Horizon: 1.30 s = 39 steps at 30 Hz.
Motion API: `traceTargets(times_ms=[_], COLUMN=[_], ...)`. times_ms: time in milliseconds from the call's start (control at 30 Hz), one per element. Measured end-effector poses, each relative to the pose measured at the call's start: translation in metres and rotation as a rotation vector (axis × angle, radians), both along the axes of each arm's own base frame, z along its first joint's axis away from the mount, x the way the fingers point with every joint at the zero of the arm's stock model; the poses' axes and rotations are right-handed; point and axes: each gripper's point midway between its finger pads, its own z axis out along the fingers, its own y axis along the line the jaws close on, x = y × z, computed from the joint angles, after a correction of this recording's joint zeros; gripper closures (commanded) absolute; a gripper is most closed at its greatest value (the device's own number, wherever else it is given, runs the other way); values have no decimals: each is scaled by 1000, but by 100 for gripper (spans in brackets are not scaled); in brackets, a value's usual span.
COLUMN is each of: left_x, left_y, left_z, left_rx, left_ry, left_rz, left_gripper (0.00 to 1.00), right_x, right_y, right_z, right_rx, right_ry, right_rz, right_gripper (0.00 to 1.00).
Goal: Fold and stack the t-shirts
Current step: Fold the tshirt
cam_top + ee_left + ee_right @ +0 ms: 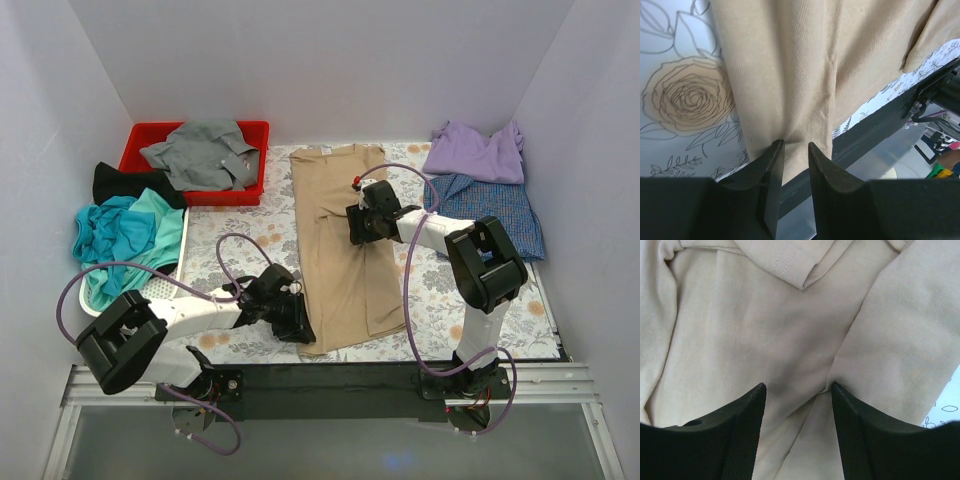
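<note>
Plain white walls box in a worktop (pixel 250 225) w/ a floral cover. The tan t-shirt (pixel 340 270) lies at ctr, folded into a long strip running near-to-far, its near end close to the worktop's near edge. The left end effector (pixel 298 322) sits at the strip's near-left corner. In the left wrist view its fingers (pixel 772 165) stand at a narrow gap w/ nothing nipped btwn them, and the fabric lies beneath the tips. The right end effector (pixel 360 225) is over the strip's middle, towards its right side. The right wrist view shows the jaws spread wide, tips down on the tan cloth, nothing gripped, a crease running in to one tip. Far left: a red bin (pixel 140 150) holds a grey shirt (pixel 205 150), part of it draped over the rim. Just on the bin's near side lies a black shirt (pixel 125 182), touching a teal shirt (pixel 120 235) heaped in the white mesh basket (pixel 150 290) at the left edge. Far right: a lavender shirt (pixel 475 152) is bunched by the wall, overlapping a blue-checked shirt (pixel 495 210) just nearer.
</note>
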Motion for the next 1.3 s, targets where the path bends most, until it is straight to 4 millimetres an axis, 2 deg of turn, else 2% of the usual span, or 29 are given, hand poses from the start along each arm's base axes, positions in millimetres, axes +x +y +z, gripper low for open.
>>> traceTargets(times_ms=[200, 333, 400, 467, 633, 700, 767, 833, 933, 1000, 1100, 1300], left_x=[1, 12, 21, 32, 51, 51, 47, 43, 41, 44, 48, 59], left_y=[4, -1, -5, -9, -9, -4, 3, 10, 15, 14, 10, 0], left_z=[0, 1, 3, 6, 16, 16, 13, 11, 11, 12, 15, 20], left_rx=[26, 76, 100, 118, 158, 177, 192, 202, 209, 206, 203, 187], left_ry=[-10, -28, -52, -83, -158, -163, -161, -161, -169, -179, -188, -217], left_rz=[6, -8, -13, -11, 13, 20, 26, 31, 39, 43, 42, 46], left_gripper=[75, 75, 75, 74, 73, 73, 73, 73, 73, 73, 73, 73], right_x=[-1, -7, -18, -29, -36, -45, -63, -89, -139, -169, -194, -211], right_y=[1, 4, 2, -2, -14, -26, -40, -51, -68, -75, -77, -71], right_z=[0, 4, 10, 27, 96, 109, 102, 82, 46, 33, 33, 47], right_rx=[7, 35, 43, 52, 90, 88, 80, 72, 69, 80, 125, 205], right_ry=[3, 16, 28, 15, -137, -171, -148, -82, 49, 112, 145, 135], right_rz=[24, 78, 104, 119, 99, 56, 20, 4, -11, -13, -13, -4], right_gripper=[39, 38, 37, 36, 35, 35, 36, 37, 37, 37, 37, 37])
